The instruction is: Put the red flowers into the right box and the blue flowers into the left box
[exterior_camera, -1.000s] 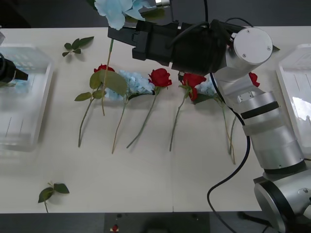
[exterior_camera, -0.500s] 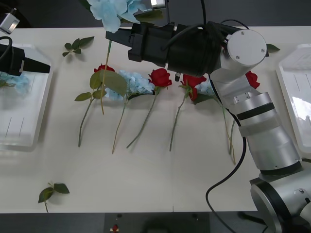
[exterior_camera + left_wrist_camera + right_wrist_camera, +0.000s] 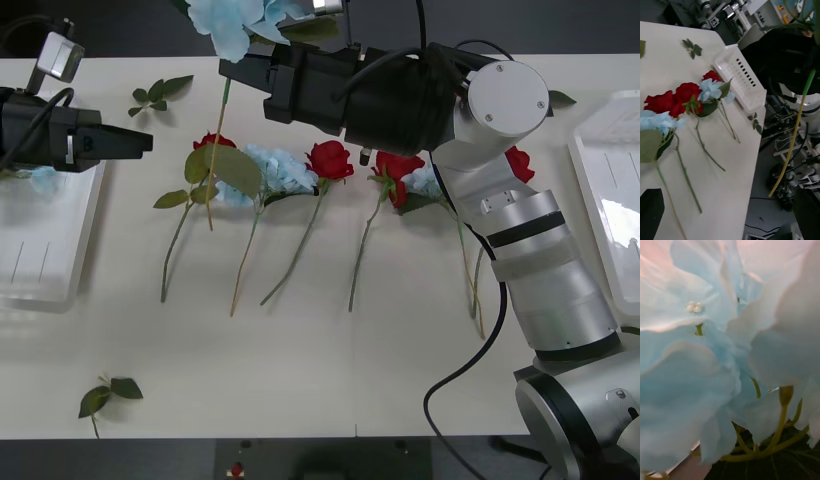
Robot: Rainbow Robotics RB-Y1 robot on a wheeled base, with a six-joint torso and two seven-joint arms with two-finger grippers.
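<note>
One blue flower (image 3: 232, 22) hangs high in the front view, at 12 o'clock of the table, with its thin stem (image 3: 217, 150) going down from the right claw (image 3: 240, 72). This claw is closed on the stem just under the bloom, which sits directly above it. The left claw (image 3: 140, 143) reaches in from 9 o'clock, over the inner rim of the left box (image 3: 50, 290); it is fully open. The right box (image 3: 610, 200) lies at 3 o'clock. Red flowers (image 3: 330, 160) and other blue ones wait in a row at the centre.

In the right wrist view, pale blue petals (image 3: 696, 363) press against the lens, with green stalks behind.

In the left wrist view, the hanging stem (image 3: 792, 138) swings free beside the table, and red flowers (image 3: 685, 98) lie on it.

I judge the risk is the long stem: it may catch the left arm or the box rim during the carry, and the flower may then slip or land outside.
</note>
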